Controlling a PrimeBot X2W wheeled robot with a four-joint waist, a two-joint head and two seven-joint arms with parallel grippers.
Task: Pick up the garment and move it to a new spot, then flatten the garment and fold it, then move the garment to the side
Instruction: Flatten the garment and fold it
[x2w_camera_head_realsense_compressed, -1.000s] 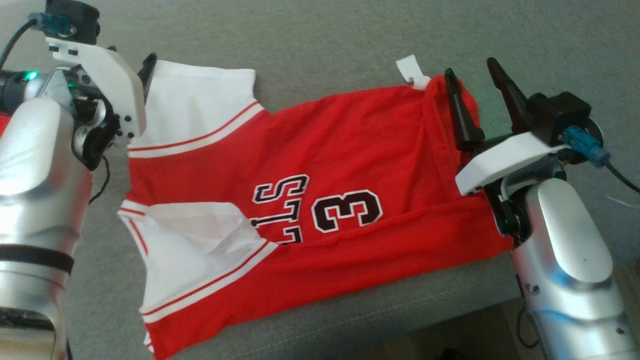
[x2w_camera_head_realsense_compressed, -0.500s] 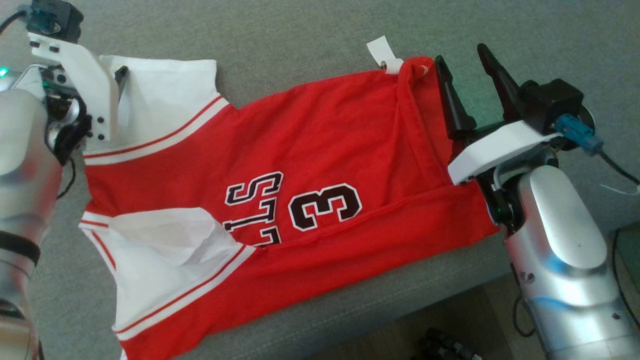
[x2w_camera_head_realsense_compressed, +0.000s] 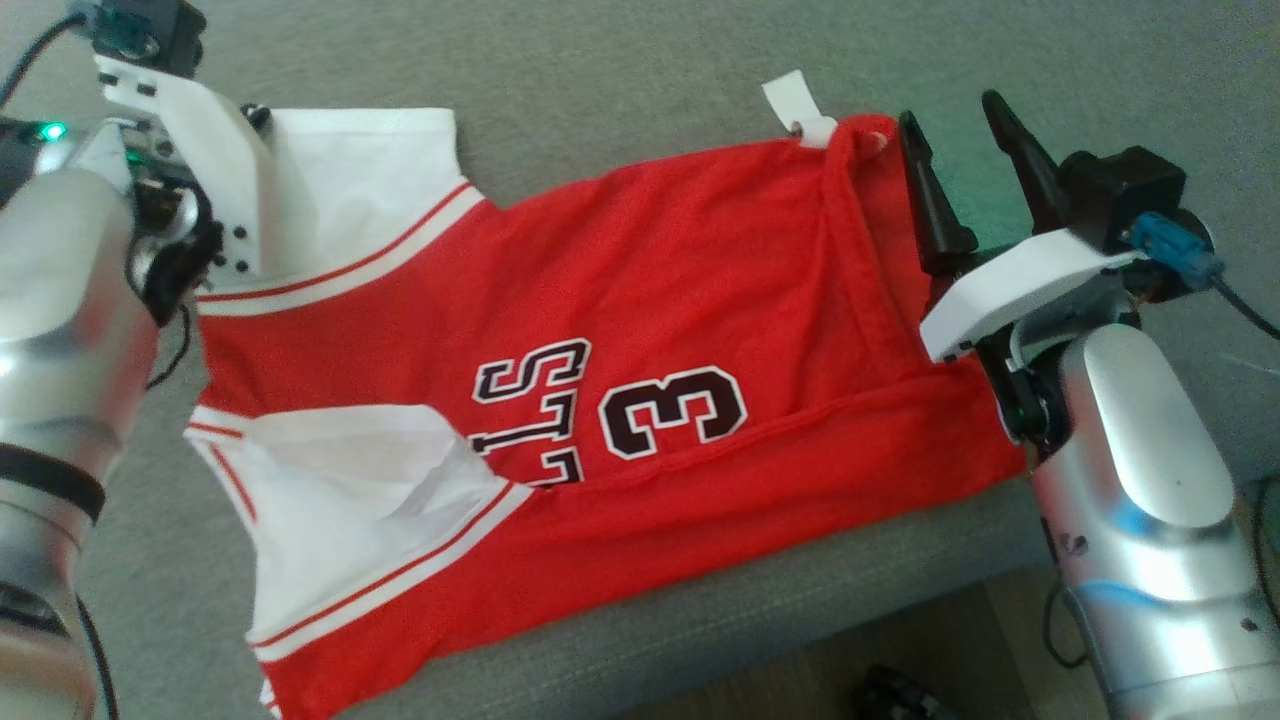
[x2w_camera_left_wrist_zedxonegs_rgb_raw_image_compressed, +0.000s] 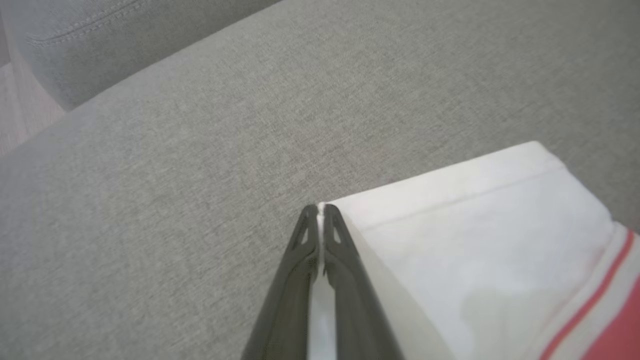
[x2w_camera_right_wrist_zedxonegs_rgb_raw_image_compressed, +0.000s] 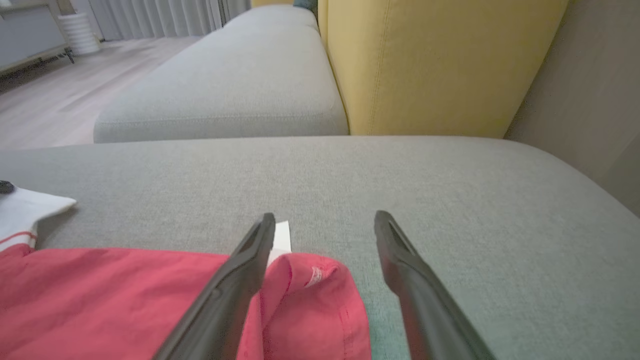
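- The red jersey (x2w_camera_head_realsense_compressed: 640, 330) lies spread across the grey sofa seat (x2w_camera_head_realsense_compressed: 600, 60), number facing up. Its near edge runs close to the cushion's front lip, and a long ridge crosses the cloth below the number.
- Over the last second the whole head view has slid sideways and back, so the camera has moved. The jersey has kept its shape and its place on the seat.
- The far white sleeve (x2w_camera_head_realsense_compressed: 360, 190) is pinched at its outer corner by the left gripper (x2w_camera_left_wrist_zedxonegs_rgb_raw_image_compressed: 320, 212). Its two dark fingers are pressed together, with a sliver of white cloth showing between them.
- That hold is new, the gripper having just closed; the sleeve has not been pulled any tauter.
- The right gripper (x2w_camera_right_wrist_zedxonegs_rgb_raw_image_compressed: 326, 215) remains spread wide and holds nothing. One finger lies over the bunched red hem corner (x2w_camera_right_wrist_zedxonegs_rgb_raw_image_compressed: 310, 280) and the other over bare seat, beside the white tag (x2w_camera_head_realsense_compressed: 790, 100).
- The near sleeve (x2w_camera_head_realsense_compressed: 340, 490) is still rumpled and partly turned over.
- By the look of it, flattening has stalled half-ready. One end is secured, and the hem end must be gripped before the cloth can be stretched smooth for folding.
- A yellow cushion (x2w_camera_right_wrist_zedxonegs_rgb_raw_image_compressed: 425, 65) stands behind the seat.
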